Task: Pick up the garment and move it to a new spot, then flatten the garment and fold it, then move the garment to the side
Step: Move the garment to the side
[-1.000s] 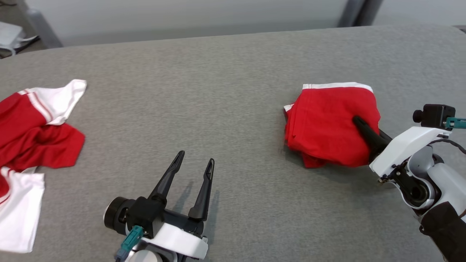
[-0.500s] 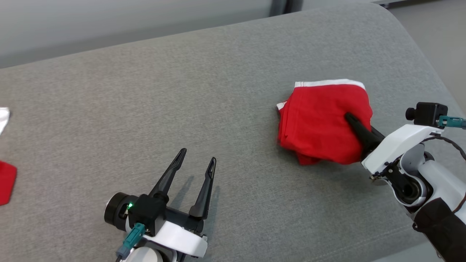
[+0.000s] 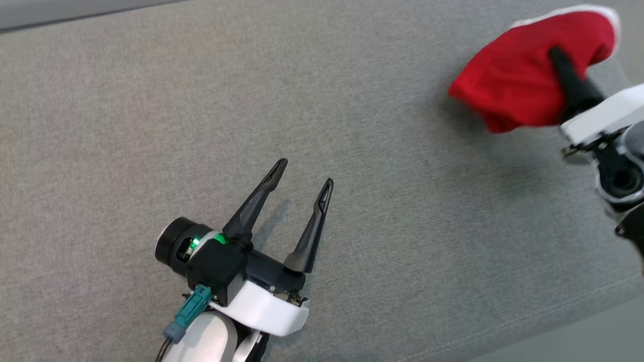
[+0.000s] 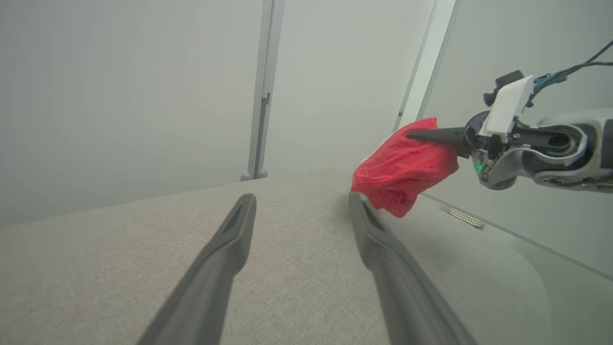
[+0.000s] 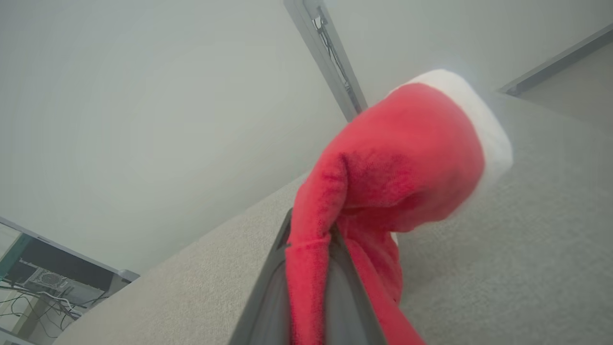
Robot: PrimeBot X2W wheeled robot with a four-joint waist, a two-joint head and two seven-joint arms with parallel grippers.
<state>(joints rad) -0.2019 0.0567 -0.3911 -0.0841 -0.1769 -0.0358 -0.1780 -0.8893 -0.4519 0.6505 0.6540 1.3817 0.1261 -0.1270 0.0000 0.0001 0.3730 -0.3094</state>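
Across the left side of the head view, the worktop (image 3: 126, 100) spreads as a flat sheet of grey woven cloth, finely grained. Low and left of centre, the left pincer (image 3: 304, 172) hangs close over that cloth, its two dark fingers (image 4: 230, 249) spread wide with nothing between them, and a faint shadow lies on the weave beside it. Beyond the worktop's far edge, the left wrist view shows a pale grey wall (image 4: 119, 96) divided by a slim grey upright post (image 4: 261, 96). Further right, at the far right corner of the worktop, the garment (image 3: 508, 80) is a bunched red bundle with a white band along its outer edge. It hangs from the right pincer (image 3: 556, 53), whose fingers are pressed together on a fold of the red cloth. The bundle casts a soft shadow on the grey surface below; whether its lowest folds touch the cloth cannot be told. At the lower right the worktop ends in a rounded seamed edge, with pale floor (image 3: 578, 347) past it. The right wrist view catches a dark unit with loose cables (image 5: 43, 278) low against the wall.
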